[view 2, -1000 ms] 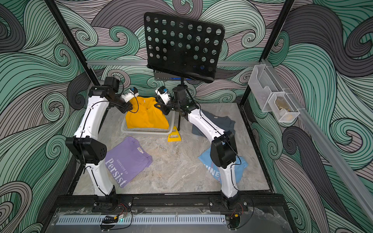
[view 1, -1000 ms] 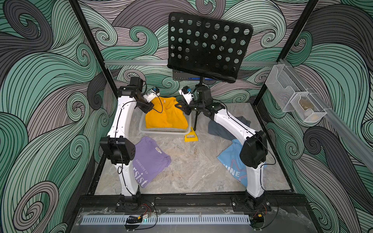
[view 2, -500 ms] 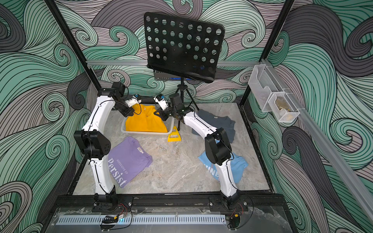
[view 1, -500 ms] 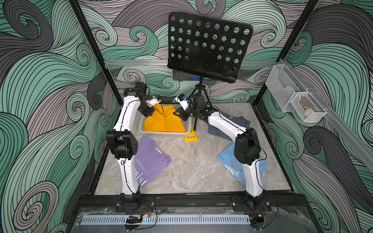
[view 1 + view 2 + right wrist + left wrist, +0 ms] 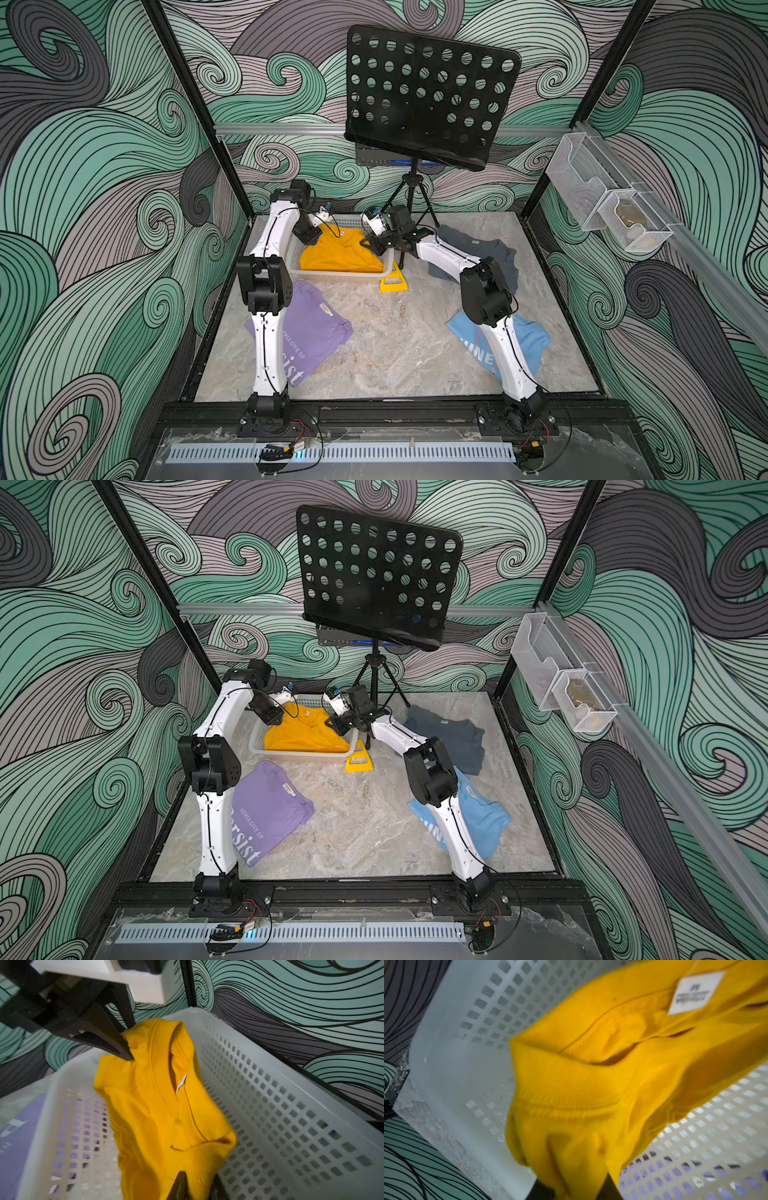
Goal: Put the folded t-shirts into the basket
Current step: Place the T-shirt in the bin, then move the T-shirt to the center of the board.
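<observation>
The mustard yellow t-shirt [image 5: 340, 253] [image 5: 303, 734] lies in the white lattice basket [image 5: 332, 277] [image 5: 303, 757] at the back left of the table. My left gripper [image 5: 311, 239] [image 5: 571, 1188] grips its far left corner, jaws slightly parted around the bunched cloth. My right gripper [image 5: 374, 246] [image 5: 197, 1186] holds the far right corner the same way. In the right wrist view the shirt [image 5: 166, 1105] hangs stretched between both grippers, above the basket floor. The lavender shirt [image 5: 316, 328], the light blue shirt [image 5: 528, 340] and the grey shirt [image 5: 490, 253] lie on the table.
A black perforated music stand [image 5: 428, 95] on a tripod rises behind the basket. A small yellow triangular piece [image 5: 392, 283] lies by the basket's front right corner. Clear wire bins [image 5: 602, 203] hang on the right wall. Patterned walls close in on the basket.
Both grippers have come down and back with the yellow shirt, bringing it from above the basket into it. Their jaws have parted a little round the cloth.
</observation>
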`<control>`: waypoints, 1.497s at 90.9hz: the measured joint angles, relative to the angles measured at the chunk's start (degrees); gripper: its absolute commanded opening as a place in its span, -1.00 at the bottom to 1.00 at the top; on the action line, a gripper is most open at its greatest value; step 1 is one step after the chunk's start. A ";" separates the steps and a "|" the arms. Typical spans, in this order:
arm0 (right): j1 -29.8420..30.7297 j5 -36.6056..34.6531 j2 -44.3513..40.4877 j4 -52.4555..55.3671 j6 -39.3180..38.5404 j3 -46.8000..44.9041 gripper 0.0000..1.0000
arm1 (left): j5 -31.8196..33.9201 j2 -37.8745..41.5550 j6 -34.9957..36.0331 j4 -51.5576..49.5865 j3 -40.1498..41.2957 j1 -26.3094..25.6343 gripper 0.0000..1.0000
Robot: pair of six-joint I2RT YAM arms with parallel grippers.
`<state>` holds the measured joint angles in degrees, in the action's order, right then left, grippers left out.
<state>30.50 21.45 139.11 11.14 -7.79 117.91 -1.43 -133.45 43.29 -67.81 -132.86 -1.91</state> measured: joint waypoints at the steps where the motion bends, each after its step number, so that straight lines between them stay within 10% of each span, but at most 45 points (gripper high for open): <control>1: -0.07 -0.37 0.55 0.22 0.07 0.85 -0.23 | 0.20 -0.15 0.00 0.44 -0.02 0.00 -0.22; 19: -0.90 -8.13 5.90 1.07 -2.27 10.05 0.11 | 3.61 -2.01 -2.21 7.48 -0.07 -0.66 0.39; 44: -1.25 -8.74 3.28 3.82 -5.51 11.17 0.35 | 4.94 1.18 -8.02 10.51 1.14 -1.66 0.62; 64: -0.46 -5.64 -12.72 5.40 -10.19 -3.80 0.41 | 4.55 17.16 -9.40 8.66 13.11 -1.75 0.55; 101: -1.95 5.09 -48.59 4.00 -20.00 -42.64 0.59 | -4.35 58.18 6.84 8.41 70.31 -2.64 0.62; 136: -14.29 8.04 -56.89 9.42 -22.82 -57.72 0.56 | -3.67 43.89 6.40 15.61 81.09 -17.75 0.13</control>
<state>16.21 29.50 82.21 20.56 -30.61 60.18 -5.10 -89.56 49.69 -52.21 -51.77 -19.66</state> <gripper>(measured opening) 0.780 0.591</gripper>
